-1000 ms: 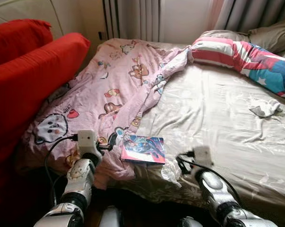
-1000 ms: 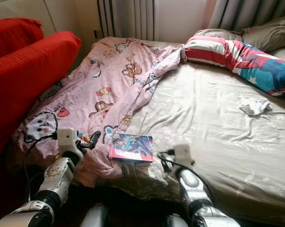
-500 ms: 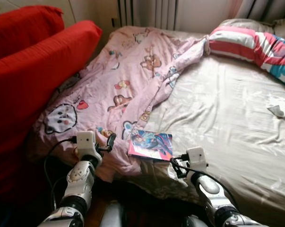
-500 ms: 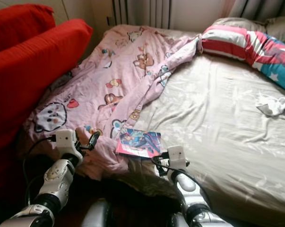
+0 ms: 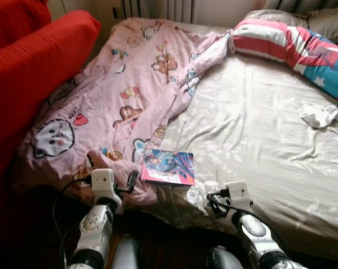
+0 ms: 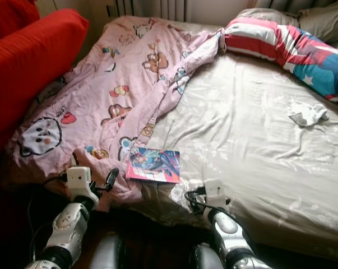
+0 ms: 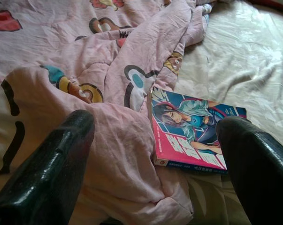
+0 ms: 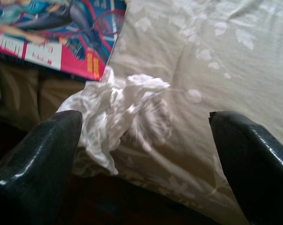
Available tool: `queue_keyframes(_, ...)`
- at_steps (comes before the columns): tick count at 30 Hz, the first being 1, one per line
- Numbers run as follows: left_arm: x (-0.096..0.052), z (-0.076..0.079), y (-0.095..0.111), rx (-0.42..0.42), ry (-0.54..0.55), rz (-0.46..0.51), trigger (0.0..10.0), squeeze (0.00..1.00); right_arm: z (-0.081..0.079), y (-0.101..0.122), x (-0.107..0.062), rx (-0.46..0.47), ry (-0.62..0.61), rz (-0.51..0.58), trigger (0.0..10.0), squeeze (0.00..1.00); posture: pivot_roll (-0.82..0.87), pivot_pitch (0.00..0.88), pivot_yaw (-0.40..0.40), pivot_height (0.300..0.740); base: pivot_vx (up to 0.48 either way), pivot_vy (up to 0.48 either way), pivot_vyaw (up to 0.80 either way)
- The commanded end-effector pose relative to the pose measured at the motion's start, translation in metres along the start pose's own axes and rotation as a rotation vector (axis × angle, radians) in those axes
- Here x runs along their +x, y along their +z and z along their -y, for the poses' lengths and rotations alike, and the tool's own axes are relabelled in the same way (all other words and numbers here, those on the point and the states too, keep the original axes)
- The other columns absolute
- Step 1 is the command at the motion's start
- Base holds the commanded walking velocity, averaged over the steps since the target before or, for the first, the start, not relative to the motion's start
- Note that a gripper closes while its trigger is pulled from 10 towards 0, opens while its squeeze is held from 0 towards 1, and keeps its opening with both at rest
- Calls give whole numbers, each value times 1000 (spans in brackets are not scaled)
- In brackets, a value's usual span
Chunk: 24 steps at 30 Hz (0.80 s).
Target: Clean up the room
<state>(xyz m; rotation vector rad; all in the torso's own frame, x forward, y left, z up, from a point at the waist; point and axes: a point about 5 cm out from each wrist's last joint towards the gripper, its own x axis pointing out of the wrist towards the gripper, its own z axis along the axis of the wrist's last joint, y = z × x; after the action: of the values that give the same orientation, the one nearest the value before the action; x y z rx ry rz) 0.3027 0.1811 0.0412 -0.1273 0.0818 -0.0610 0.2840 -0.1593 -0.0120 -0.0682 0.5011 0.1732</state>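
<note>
- Right gripper (image 8: 141,140): jaws wide open, empty, over the crumpled tissue (image 8: 118,110) at the bed's (image 5: 258,134) near edge.
- Pinch the wad's middle (it's soft), clear of the book (image 5: 170,167).
- Left gripper (image 7: 155,154) spread open, holding nothing.

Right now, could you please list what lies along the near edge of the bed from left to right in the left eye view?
Left claw → comic book → crumpled white tissue → right claw.
</note>
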Motion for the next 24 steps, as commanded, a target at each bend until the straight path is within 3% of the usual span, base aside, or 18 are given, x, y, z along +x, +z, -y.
queue_keyframes(1, -3, 1, -4, -6, 7, -15, 10000, 0, -1, -11, -4, 1, -1, -30, 10000, 0, 32, 209, -26, 645, 0, 0, 613)
queue_keyframes(4, -4, 2, -5, -8, 7, -12, 10000, 0, -2, -15, -5, 6, 3, -30, 10000, 0, 28, 214, -29, 645, 0, 0, 800)
queue_keyframes(10, -5, 5, -4, -11, 0, -10, 10000, 0, -5, -21, -8, 40, 3, -39, 10000, 0, 22, 230, -27, 645, 0, 0, 0)
queue_keyframes(24, -6, 8, -1, -14, -12, -2, 10000, 0, -8, -23, -8, 23, 16, -54, 10000, 0, 14, 270, -25, 645, 55, 0, 0)
